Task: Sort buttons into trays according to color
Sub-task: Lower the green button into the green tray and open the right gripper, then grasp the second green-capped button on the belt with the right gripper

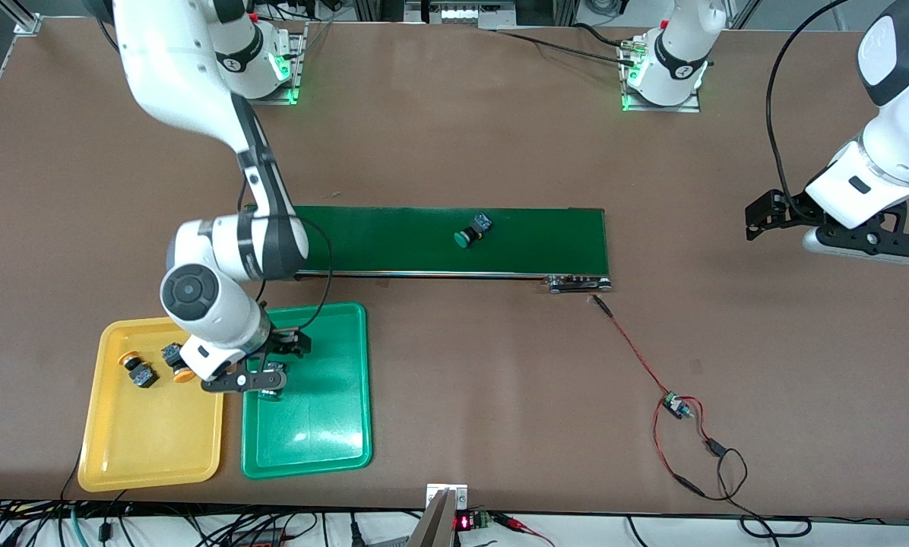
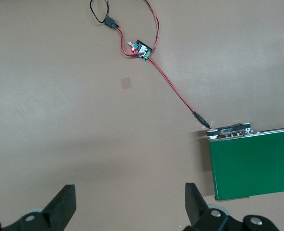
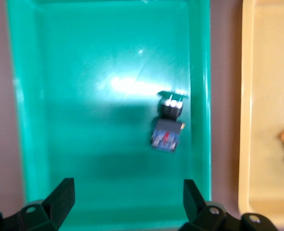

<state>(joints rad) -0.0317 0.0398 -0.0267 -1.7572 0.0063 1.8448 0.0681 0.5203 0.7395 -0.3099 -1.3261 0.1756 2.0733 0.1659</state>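
Note:
My right gripper [image 1: 281,358] is open over the green tray [image 1: 325,433], at the end nearer the yellow tray [image 1: 150,448]. In the right wrist view [image 3: 128,192] a green-capped button [image 3: 168,122] lies free on the green tray's floor [image 3: 84,120], beside the wall next to the yellow tray; in the front view the button [image 1: 272,393] is partly hidden under the gripper. Two yellow-capped buttons [image 1: 137,371] [image 1: 177,363] lie in the yellow tray. Another green-capped button [image 1: 472,232] lies on the conveyor belt [image 1: 546,243]. My left gripper [image 1: 762,214] waits open and empty [image 2: 129,197] over bare table.
A red and black wire runs from the belt's end [image 2: 228,131] to a small circuit board [image 1: 676,405], which also shows in the left wrist view [image 2: 142,49]. The yellow tray's rim [image 3: 247,96] shows beside the green tray. Cables hang along the table edge nearest the front camera.

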